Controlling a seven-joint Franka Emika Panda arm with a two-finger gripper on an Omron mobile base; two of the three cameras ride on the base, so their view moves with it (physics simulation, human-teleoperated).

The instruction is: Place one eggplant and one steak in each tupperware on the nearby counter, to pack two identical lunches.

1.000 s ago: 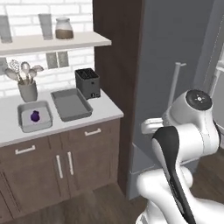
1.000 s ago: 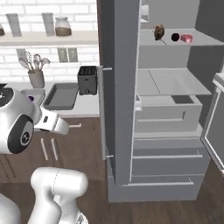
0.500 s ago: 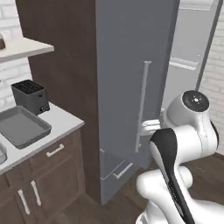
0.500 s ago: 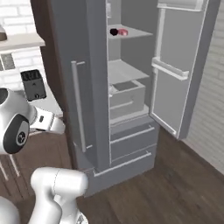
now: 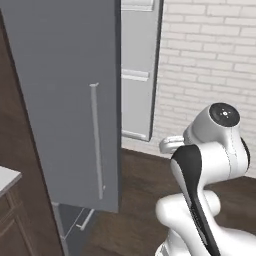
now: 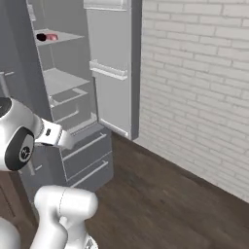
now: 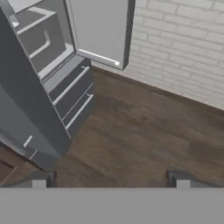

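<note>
On the fridge point(image 6: 73, 97)'s upper shelf point(image 6: 61, 37), far left in the right base view, lie a dark lump — probably an eggplant point(image 6: 41, 37) — and the pink-red steak point(image 6: 52, 36) touching it; right of the fridge, the brick wall point(image 6: 194, 87); the tool point(image 7: 110, 177) hangs over the wood floor point(image 7: 131, 131), tips spread wide, pinching nothing.

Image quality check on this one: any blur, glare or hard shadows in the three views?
Left base view: sharp, flat even light, no glare on the fridge door. Right base view: slightly soft; the pink-red steak on the shelf is small and fuzzy. Hand view: blurry wood floor, no cast shadows.
</note>
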